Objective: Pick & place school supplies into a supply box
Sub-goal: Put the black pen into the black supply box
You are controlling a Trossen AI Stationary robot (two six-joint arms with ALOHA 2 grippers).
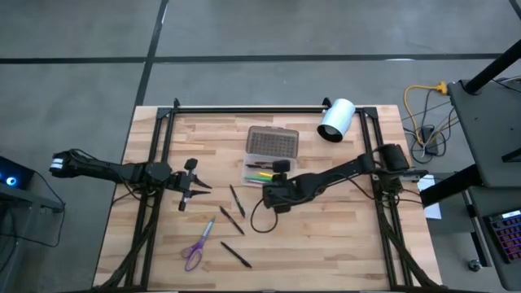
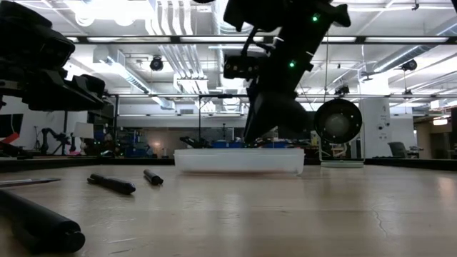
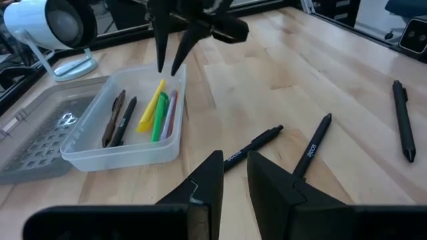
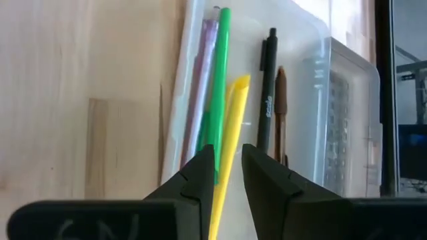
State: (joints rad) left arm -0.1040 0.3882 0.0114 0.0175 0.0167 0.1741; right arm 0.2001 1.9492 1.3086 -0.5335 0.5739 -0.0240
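The yellow pen (image 4: 230,133) is lying aslant in the supply box (image 3: 100,155), its far end resting against the green pen (image 4: 219,80) and its near end passing between my fingers. Beside them a lilac pen (image 4: 200,87) is lying along the tray's wall, and a black pen (image 4: 267,87) and a brown pen (image 4: 281,107) are lying further in, toward the hinged lid (image 1: 272,142).

I am working with my right end effector (image 4: 227,167), hovering low over the near edge of the tray with its fingers narrowly parted around the yellow pen; I cannot tell whether they are gripping it or just clear of it, so I judge this to be the moment of release. To do it well, I am thinking of spreading the fingers only a little, so the pen settles flat beside the green one rather than rolling out, then rising straight up so I am not dragging the tray's thin wall.

My left end effector (image 3: 230,180) is waiting above the table (image 1: 342,244), fingers slightly apart and empty, with two black pens (image 3: 313,143) lying just beyond its tips. The purple scissors (image 1: 195,251) are lying near the table's front, well apart from both.
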